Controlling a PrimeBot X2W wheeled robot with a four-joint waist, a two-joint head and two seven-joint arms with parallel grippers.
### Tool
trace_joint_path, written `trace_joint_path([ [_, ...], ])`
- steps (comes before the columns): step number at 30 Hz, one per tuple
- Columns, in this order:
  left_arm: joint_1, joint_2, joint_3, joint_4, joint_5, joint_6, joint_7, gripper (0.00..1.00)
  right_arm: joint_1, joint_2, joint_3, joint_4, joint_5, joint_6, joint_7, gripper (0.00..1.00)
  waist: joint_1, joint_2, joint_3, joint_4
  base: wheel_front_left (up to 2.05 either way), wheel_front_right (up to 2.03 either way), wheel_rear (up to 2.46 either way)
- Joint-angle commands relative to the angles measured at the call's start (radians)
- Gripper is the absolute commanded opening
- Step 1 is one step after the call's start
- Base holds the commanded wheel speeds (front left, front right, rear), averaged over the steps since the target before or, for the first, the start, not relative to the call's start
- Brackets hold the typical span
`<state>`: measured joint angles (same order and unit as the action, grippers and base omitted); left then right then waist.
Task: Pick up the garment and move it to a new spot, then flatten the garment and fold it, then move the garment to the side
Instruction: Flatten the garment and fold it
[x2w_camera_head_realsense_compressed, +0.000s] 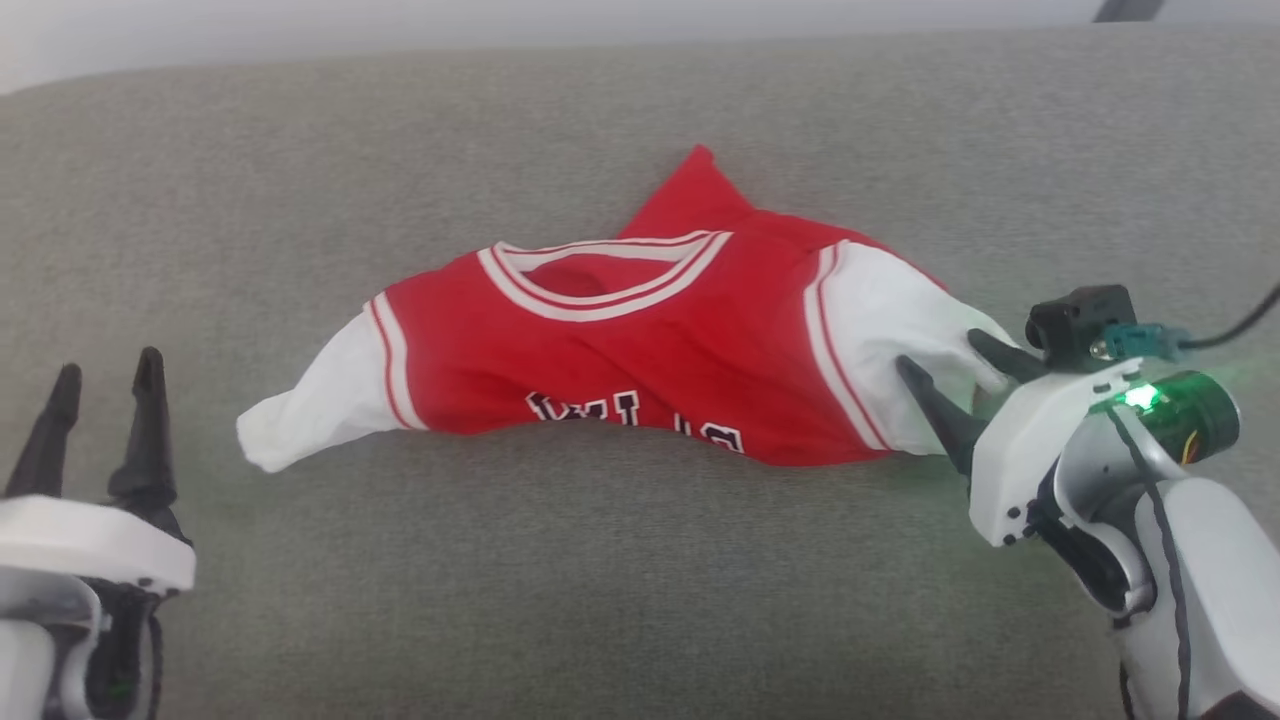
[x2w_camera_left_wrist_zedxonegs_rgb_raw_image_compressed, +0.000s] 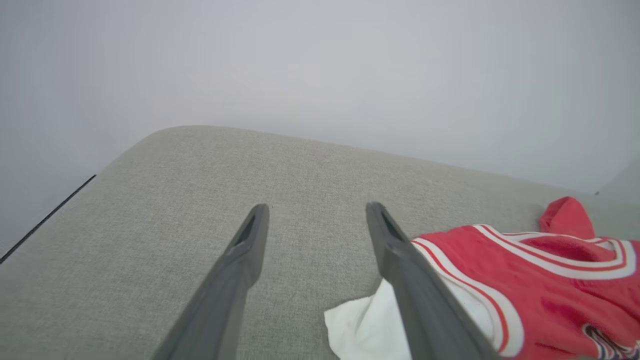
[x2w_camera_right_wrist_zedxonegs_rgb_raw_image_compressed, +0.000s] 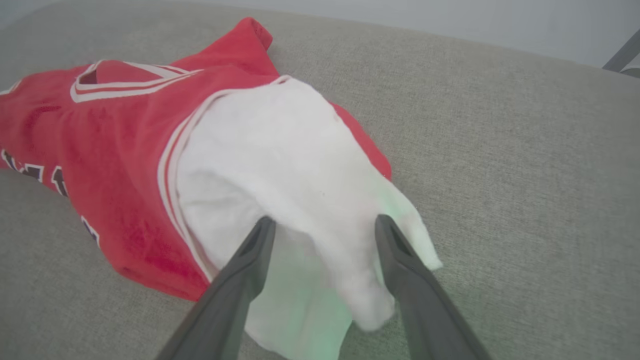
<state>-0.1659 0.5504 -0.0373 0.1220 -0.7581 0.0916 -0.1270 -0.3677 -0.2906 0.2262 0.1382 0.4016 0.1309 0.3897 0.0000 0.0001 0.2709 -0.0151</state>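
Count: one red jersey shirt (x2w_camera_head_realsense_compressed: 650, 350), two grippers. Shirt lay crumpled mid grey cushion (x2w_camera_head_realsense_compressed: 600, 580), neckline up. The right gripper (x2w_camera_head_realsense_compressed: 940, 350) stood spread wide, fingers astride one white sleeve (x2w_camera_right_wrist_zedxonegs_rgb_raw_image_compressed: 300, 165), not pinching. The left gripper (x2w_camera_head_realsense_compressed: 109, 362) was spread, empty, near the other sleeve (x2w_camera_head_realsense_compressed: 300, 410) but apart.
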Motion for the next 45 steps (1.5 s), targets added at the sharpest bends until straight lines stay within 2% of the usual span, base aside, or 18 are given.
trace_joint_path([
  [1,0.012,-0.012,0.003,0.003,0.000,-0.008,-0.022,1.00,-0.012,-0.004,0.004,0.004,0.003,0.000,0.014,1.00,0.0000,-0.0001,0.008,0.018,0.00,0.00,0.00],
  [5,0.025,-0.047,0.005,0.029,0.032,-0.007,-0.099,1.00,-0.043,-0.032,0.024,0.017,-0.005,0.000,0.069,1.00,0.0000,-0.0001,0.017,0.052,0.00,0.00,0.00],
  [6,0.027,-0.065,0.002,0.038,0.055,-0.013,-0.118,1.00,-0.056,-0.043,0.029,0.020,-0.011,0.000,0.082,0.07,0.0000,-0.0001,0.021,0.068,0.00,0.00,0.00],
  [7,0.028,-0.073,0.005,0.040,0.068,-0.020,-0.127,1.00,-0.061,-0.043,0.027,0.019,-0.010,0.000,0.086,0.00,0.0000,-0.0001,0.022,0.074,0.00,0.00,0.00],
  [13,0.043,-0.142,0.080,0.006,0.153,-0.054,-0.140,1.00,-0.064,-0.058,0.009,-0.015,-0.005,0.000,0.126,0.00,0.0000,-0.0001,0.020,0.091,0.00,0.00,0.00],
  [22,0.075,-0.244,0.207,-0.012,0.258,-0.136,-0.139,1.00,-0.056,-0.105,-0.052,-0.099,0.003,0.000,0.185,0.00,0.0000,-0.0001,0.013,0.086,0.00,0.00,0.00],
  [32,0.076,-0.309,0.279,-0.003,0.317,-0.194,-0.139,1.00,0.013,-0.188,-0.237,-0.161,-0.003,0.000,0.279,0.00,0.0000,-0.0001,0.008,0.079,0.00,0.00,0.00],
  [34,0.073,-0.317,0.284,-0.002,0.327,-0.202,-0.139,1.00,0.031,-0.202,-0.270,-0.148,-0.008,0.000,0.291,0.00,0.0000,-0.0001,0.009,0.082,0.00,0.00,0.00],
  [38,0.065,-0.327,0.290,0.003,0.343,-0.211,-0.139,1.00,0.046,-0.181,-0.302,-0.088,-0.004,0.000,0.284,0.00,0.0000,-0.0001,0.013,0.088,0.00,0.00,0.00],
  [41,0.058,-0.333,0.292,0.005,0.345,-0.215,-0.139,1.00,0.045,-0.177,-0.297,-0.036,-0.012,0.000,0.277,0.00,0.0000,-0.0001,0.014,0.092,0.00,0.00,0.00],
  [45,0.050,-0.338,0.290,0.015,0.351,-0.219,-0.139,1.00,0.016,-0.142,-0.272,0.087,0.014,0.000,0.249,0.00,0.0000,-0.0001,0.013,0.100,0.00,0.00,0.00],
])
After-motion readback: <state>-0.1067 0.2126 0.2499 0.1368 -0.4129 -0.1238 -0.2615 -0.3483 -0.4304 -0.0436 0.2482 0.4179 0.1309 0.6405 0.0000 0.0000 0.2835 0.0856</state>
